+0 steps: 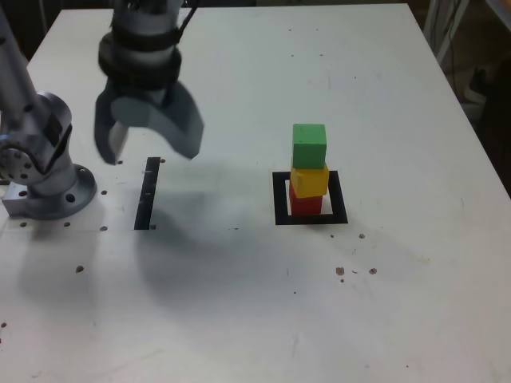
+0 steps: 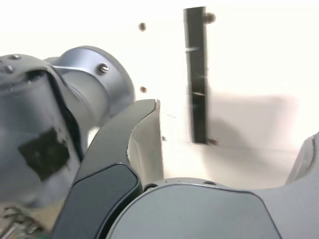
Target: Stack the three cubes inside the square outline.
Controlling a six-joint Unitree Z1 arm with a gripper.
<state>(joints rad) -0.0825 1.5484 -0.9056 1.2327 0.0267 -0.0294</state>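
Note:
Three cubes stand stacked in the exterior view: the red cube at the bottom, the yellow cube on it, the green cube on top. The stack rests inside the square outline, toward its left side in the exterior view. My gripper hangs above the table well to the exterior view's left of the stack, jaws wide open and empty. In the wrist view the gripper shows open, with only table and tape between its fingers; the cubes are out of that view.
A straight black tape strip lies on the white table below the gripper, also seen as the strip in the wrist view. The arm's grey base is bolted at the exterior view's left edge. Small dark specks dot the table.

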